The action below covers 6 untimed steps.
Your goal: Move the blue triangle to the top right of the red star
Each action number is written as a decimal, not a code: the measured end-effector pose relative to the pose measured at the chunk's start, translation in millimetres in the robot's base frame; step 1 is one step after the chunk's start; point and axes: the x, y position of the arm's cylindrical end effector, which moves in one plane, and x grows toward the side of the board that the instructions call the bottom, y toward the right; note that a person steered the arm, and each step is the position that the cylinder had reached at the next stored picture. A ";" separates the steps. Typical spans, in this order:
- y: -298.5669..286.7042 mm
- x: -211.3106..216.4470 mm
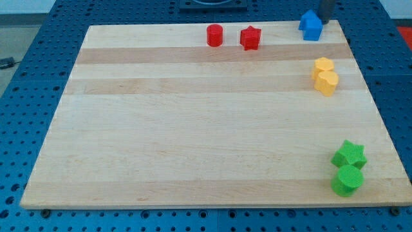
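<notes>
The blue triangle [309, 19] sits at the board's top right edge, well to the right of the red star [250, 38] and slightly above it. A second blue block [313, 31] seems to touch it just below; the two are hard to separate. My dark rod comes down from the view's top edge, and my tip [324, 22] stands right against the blue triangle's right side.
A red cylinder [214, 35] stands just left of the red star. Two yellow blocks [324, 66] [327, 82] touch each other near the right edge. A green star [349, 155] and a green cylinder [347, 181] sit at the bottom right. The wooden board [193, 129] lies on a blue perforated table.
</notes>
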 end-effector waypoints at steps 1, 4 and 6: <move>-33.3 0.1; -57.9 23.0; -28.9 -1.1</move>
